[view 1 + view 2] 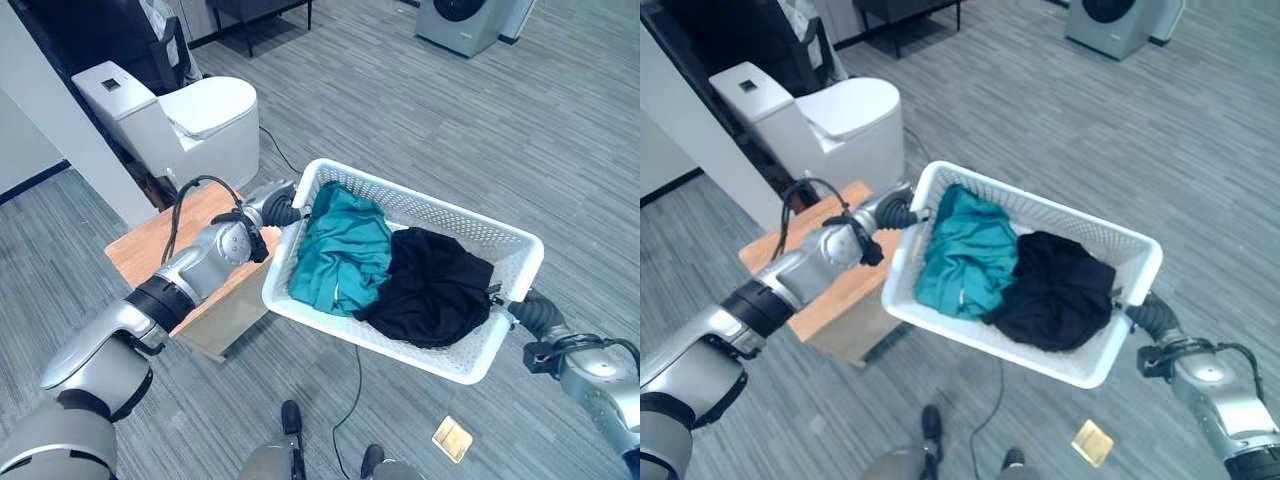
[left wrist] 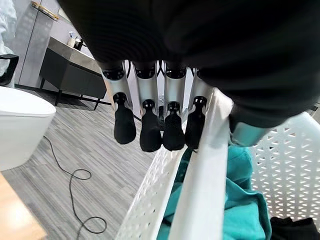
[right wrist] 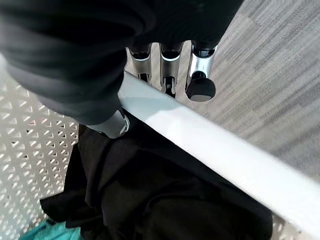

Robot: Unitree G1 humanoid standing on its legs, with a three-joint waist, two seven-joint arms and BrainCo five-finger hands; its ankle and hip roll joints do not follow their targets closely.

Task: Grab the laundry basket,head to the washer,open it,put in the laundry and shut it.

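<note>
I hold a white perforated laundry basket (image 1: 330, 326) in the air between both hands. A teal garment (image 1: 340, 250) lies in its left half and a black garment (image 1: 435, 285) in its right half. My left hand (image 1: 282, 212) grips the basket's left end: its fingers (image 2: 150, 130) curl down outside the wall and the thumb sits inside the rim (image 2: 200, 200). My right hand (image 1: 520, 308) grips the right end the same way, fingers (image 3: 200, 65) outside the rim (image 3: 225, 160), thumb over the black garment. The washer (image 1: 460, 22) stands far off at the back right.
A low wooden table (image 1: 160, 245) stands under my left arm, with a white toilet (image 1: 190, 120) behind it. A dark cabinet (image 1: 260, 12) is at the back. A small tan card (image 1: 452, 438) lies on the grey floor near me.
</note>
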